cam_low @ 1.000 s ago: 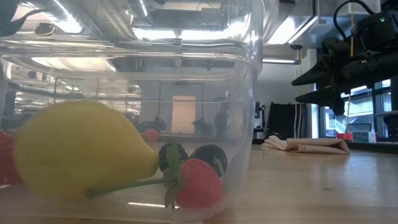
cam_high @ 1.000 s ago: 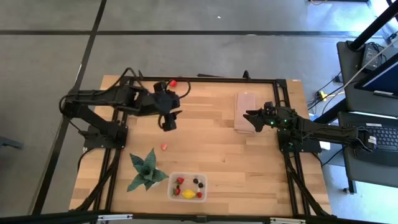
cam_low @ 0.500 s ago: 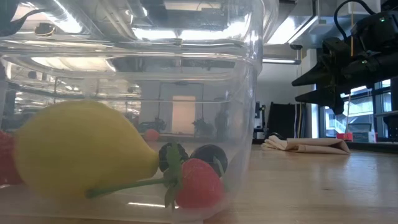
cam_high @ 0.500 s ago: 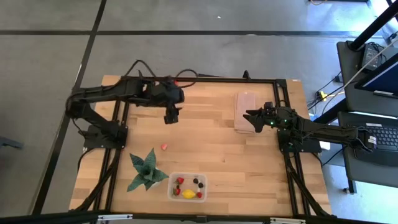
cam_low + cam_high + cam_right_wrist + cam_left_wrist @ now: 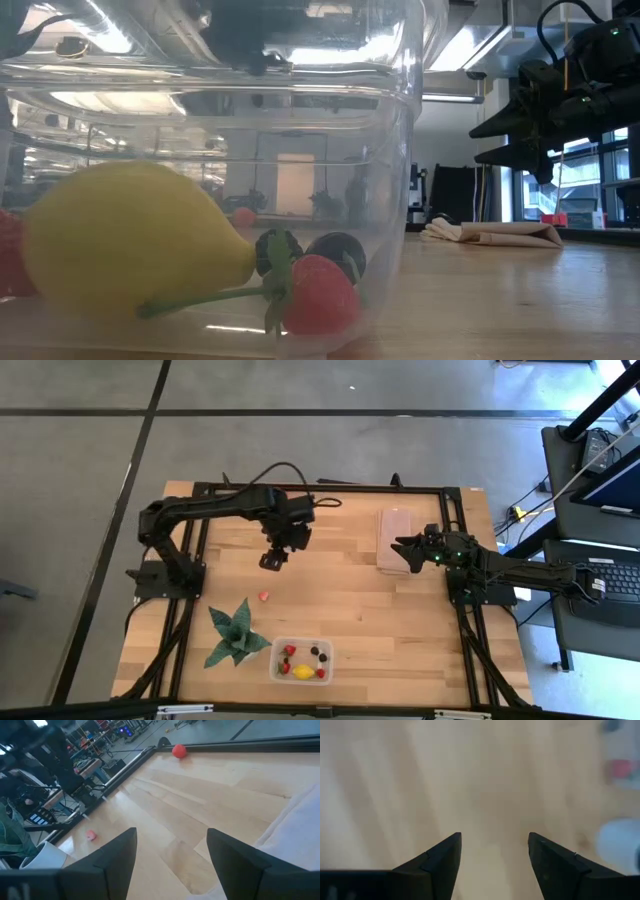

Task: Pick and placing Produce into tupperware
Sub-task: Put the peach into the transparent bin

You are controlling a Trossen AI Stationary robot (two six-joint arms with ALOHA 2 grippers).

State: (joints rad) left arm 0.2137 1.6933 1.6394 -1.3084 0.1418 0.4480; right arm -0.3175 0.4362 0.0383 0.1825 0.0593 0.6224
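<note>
The tupperware (image 5: pixel 303 659) is seen at the bench's (image 5: pixel 350 590) near edge, holding a lemon (image 5: pixel 303 671), strawberries and dark berries. A spiky plant (image 5: pixel 232 635) is just beside it. One strawberry (image 5: pixel 264 596) lies beyond, under the left pincer (image 5: pixel 271 560), open and empty. The right pincer (image 5: pixel 400 546), open, is held over a folded cloth (image 5: pixel 394 540).

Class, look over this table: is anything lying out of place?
Yes. Two fruits lie outside the tupperware: a small red piece on bare wood above the plant, and a round red one at the table's edge.
</note>
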